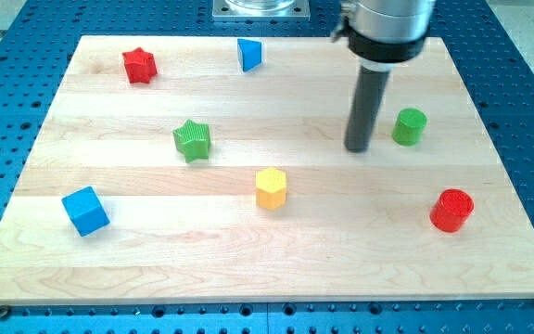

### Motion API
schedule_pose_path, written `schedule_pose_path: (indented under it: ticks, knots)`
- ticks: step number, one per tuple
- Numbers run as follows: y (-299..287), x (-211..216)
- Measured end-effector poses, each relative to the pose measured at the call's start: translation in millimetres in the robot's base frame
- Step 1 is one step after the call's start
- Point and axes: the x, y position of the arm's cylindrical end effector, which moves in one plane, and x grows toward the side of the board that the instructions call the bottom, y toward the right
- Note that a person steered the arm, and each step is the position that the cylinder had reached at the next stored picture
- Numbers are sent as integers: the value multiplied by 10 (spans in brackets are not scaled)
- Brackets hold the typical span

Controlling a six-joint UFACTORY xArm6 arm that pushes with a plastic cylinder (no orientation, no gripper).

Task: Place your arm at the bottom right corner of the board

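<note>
Camera view, single moment, near to far. Pale wooden board point(276, 269) of glued planks on a blue perforated metal table point(527, 56). No containers on the board; every block sits loose on bare wood.

Near row: blue cube block point(85, 211) at near left; red cylinder block point(451, 210) at near right, the block closest to the board's near right corner point(531, 289), though well apart from it. Yellow hexagonal block point(271, 188) near the middle.

Mid row: green star block point(192, 140) left of centre. My tip point(357, 148) moves over the board right of centre, just left of the green cylinder block point(409, 126), a narrow gap between them, not touching. Dark rod rises straight to a silver and black mount point(385, 26) at the far edge.

No fingers on this rig, only the bare rod, so no open or closed state to record.

Far row: red star block point(139, 65) far left; blue triangular block point(248, 54) left of the mount.
</note>
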Motion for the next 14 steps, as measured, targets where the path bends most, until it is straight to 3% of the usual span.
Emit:
schedule_pose_path:
  ticks: [1,10,12,13,14]
  knots:
    - [559,294]
    - [1196,484]
    - [1681,1136]
    - [1547,1503]
    - [1506,1503]
